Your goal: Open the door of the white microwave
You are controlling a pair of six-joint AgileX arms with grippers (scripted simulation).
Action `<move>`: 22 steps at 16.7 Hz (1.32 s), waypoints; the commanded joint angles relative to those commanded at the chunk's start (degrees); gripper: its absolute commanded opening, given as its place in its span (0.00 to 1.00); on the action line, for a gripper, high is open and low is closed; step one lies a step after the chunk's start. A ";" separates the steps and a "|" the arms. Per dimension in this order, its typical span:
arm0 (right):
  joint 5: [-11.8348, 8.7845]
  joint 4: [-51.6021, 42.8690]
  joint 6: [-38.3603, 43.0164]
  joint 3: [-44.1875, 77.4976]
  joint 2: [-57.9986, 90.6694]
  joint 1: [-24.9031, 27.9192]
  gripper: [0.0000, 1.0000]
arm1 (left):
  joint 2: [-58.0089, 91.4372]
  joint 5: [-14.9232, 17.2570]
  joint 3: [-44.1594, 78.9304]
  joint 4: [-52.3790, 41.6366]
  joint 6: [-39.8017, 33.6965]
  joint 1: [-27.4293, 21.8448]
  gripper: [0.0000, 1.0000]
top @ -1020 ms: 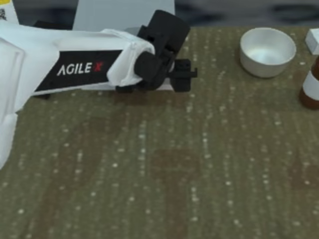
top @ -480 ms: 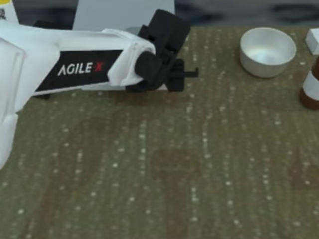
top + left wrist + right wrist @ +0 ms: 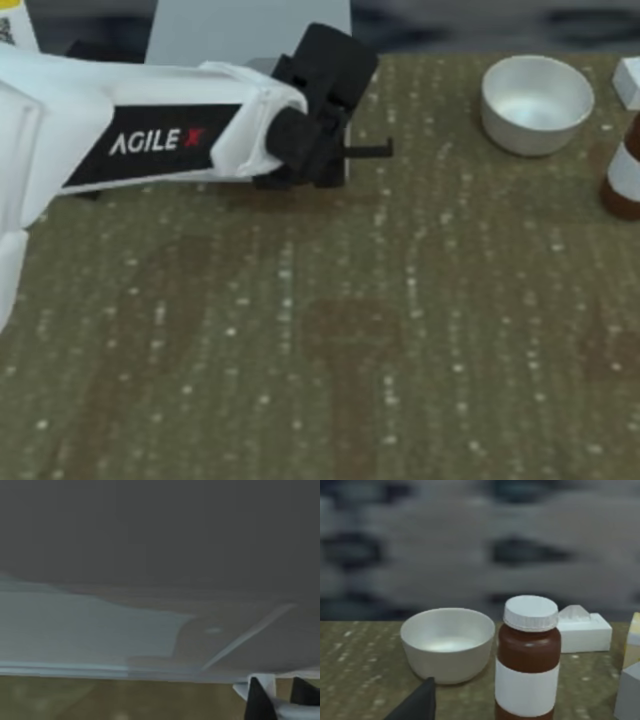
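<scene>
The white microwave [image 3: 250, 30] stands at the table's back left, largely covered by my left arm. My left gripper [image 3: 365, 150] sits at the microwave's front right corner, shut on the white edge of the door [image 3: 347, 165]. In the left wrist view the door's grey window [image 3: 150, 555] fills most of the picture. The dark fingertips [image 3: 256, 700] straddle a white piece of the door's rim [image 3: 265, 681]. My right gripper [image 3: 422, 702] is out of the top view and hangs low at the table's right, before the bowl and bottle.
A white bowl [image 3: 537, 103] [image 3: 447, 642] sits at the back right. A brown bottle with a white cap and label [image 3: 625, 175] [image 3: 527, 660] stands at the right edge, with a white box [image 3: 628, 80] [image 3: 582, 630] behind it. The olive patterned cloth [image 3: 330, 340] covers the table.
My left gripper has drawn slightly back and turned, leaving only a thin finger showing to its right. The white strip of door below the arm has shortened to a small piece by the gripper.
</scene>
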 joint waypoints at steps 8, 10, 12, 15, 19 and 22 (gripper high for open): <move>0.00 0.00 0.00 0.00 0.00 0.00 1.00 | -2.15 -1.43 -2.97 1.65 -1.15 0.04 0.00; 0.00 0.00 0.00 0.00 0.00 0.00 1.00 | -2.15 -1.43 -2.97 1.65 -1.15 0.04 0.00; 0.00 0.00 0.00 0.00 0.00 0.00 1.00 | -2.15 -1.43 -2.97 1.65 -1.15 0.04 0.00; 0.00 0.00 0.00 0.00 0.00 0.00 1.00 | -2.15 -1.43 -2.97 1.65 -1.15 0.04 0.00; 0.00 0.00 0.00 0.00 0.00 0.00 1.00 | -2.15 -1.43 -2.97 1.65 -1.15 0.04 0.00; 0.00 0.00 0.00 0.00 0.00 0.00 1.00 | -2.15 -1.43 -2.97 1.65 -1.15 0.04 0.00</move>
